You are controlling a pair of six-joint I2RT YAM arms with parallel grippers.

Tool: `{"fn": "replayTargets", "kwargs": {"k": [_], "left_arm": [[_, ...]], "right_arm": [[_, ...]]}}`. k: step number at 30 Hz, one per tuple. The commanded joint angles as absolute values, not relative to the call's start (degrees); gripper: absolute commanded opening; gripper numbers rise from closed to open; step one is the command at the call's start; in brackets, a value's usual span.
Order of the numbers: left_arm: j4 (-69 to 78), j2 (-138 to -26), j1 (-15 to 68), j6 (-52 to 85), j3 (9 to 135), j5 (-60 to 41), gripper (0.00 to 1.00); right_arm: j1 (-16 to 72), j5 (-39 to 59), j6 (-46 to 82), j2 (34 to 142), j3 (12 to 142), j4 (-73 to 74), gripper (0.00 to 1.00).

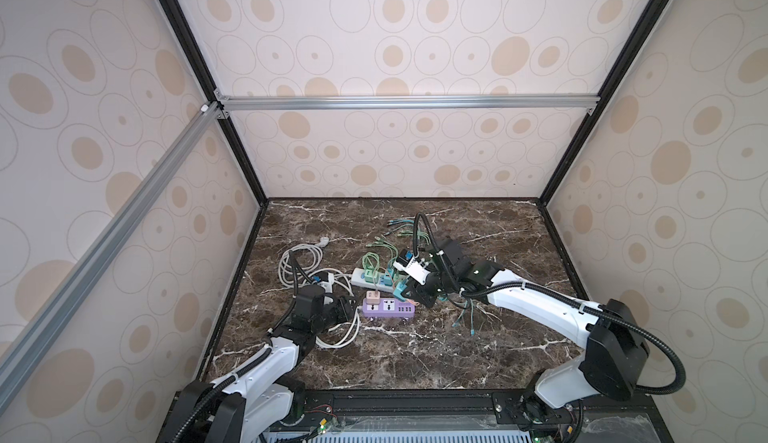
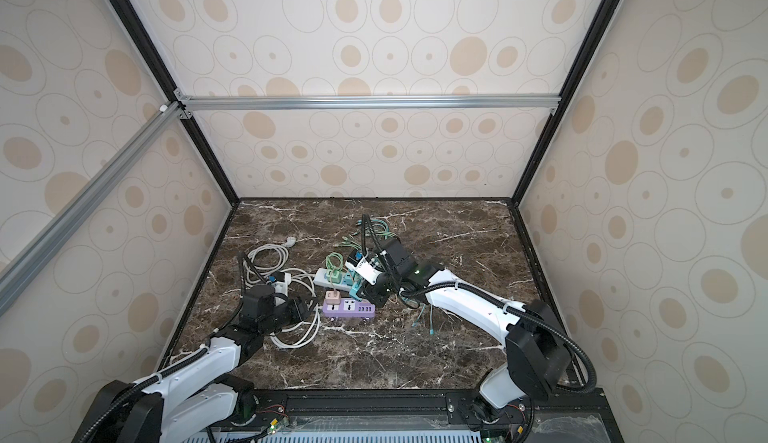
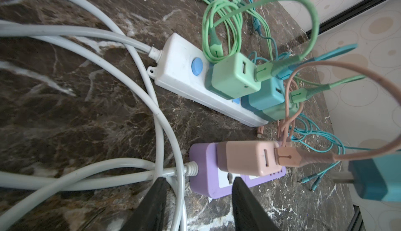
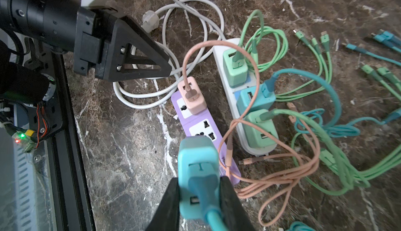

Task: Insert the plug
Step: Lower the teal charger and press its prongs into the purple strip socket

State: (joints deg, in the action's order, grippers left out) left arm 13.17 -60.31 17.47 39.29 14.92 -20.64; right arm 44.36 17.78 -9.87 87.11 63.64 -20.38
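A teal plug (image 4: pixel 198 158) with a teal cable hangs just above the purple power strip (image 4: pixel 234 173), over its free socket (image 4: pixel 202 128). My right gripper (image 4: pixel 199 181) is shut on the plug's sides. From the left wrist view the plug (image 3: pixel 373 175) shows its metal prongs pointing toward the strip (image 3: pixel 201 160). A pink charger (image 3: pixel 245 158) sits plugged into the strip's first socket. My left gripper (image 3: pixel 199 181) is open and hovers just short of the strip's cord end, above the table. In a top view, both grippers flank the strip (image 1: pixel 388 308).
Behind the purple strip lies a white power strip (image 1: pixel 361 281) carrying green and teal chargers (image 3: pixel 234 76). A coil of white cord (image 1: pixel 299 266) lies at the left. Loose green, teal and pink USB cables (image 4: pixel 303 102) spread over the marble toward the back and right.
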Motion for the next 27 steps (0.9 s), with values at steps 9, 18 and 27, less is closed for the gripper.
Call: {"fn": "replayTargets", "kwargs": {"k": [9,18,27], "left_arm": [[19.1,-67.9,17.7,37.4,16.0,-25.0,0.44],[19.3,-69.2,17.8,37.0,16.3,-26.4,0.44],[19.1,-71.8,17.8,36.8,16.9,-26.6,0.42]], "right_arm": [[46.5,19.3,-15.8,94.3,68.9,-20.5,0.05],[46.7,18.1,-19.5,99.3,72.8,-23.0,0.03],[46.7,16.0,-24.0,102.8,75.1,-25.0,0.02]]}}
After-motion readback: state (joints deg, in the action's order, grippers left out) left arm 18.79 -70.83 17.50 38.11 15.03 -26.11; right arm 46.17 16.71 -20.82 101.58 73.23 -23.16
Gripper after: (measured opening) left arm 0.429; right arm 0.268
